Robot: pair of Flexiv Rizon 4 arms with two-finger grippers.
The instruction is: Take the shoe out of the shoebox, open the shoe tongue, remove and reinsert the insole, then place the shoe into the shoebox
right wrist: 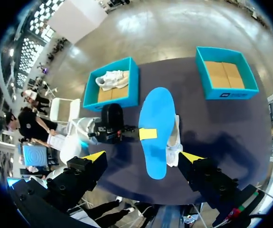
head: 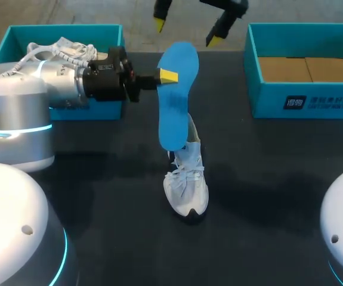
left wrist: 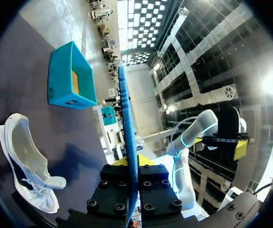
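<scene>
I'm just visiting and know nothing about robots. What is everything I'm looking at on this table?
Insole: one, blue, clamped on edge in the left gripper, over mid-table.
Table shoe: one, white, mid-table, below the insole.
Boxed shoe: one, white, inside the left box.
Boxes: two, teal; left box far left, right box far right, showing only its brown cardboard floor.
Table: one, dark.
Left gripper: shut on the insole.
Right gripper: open, empty, high over mid-table.
</scene>
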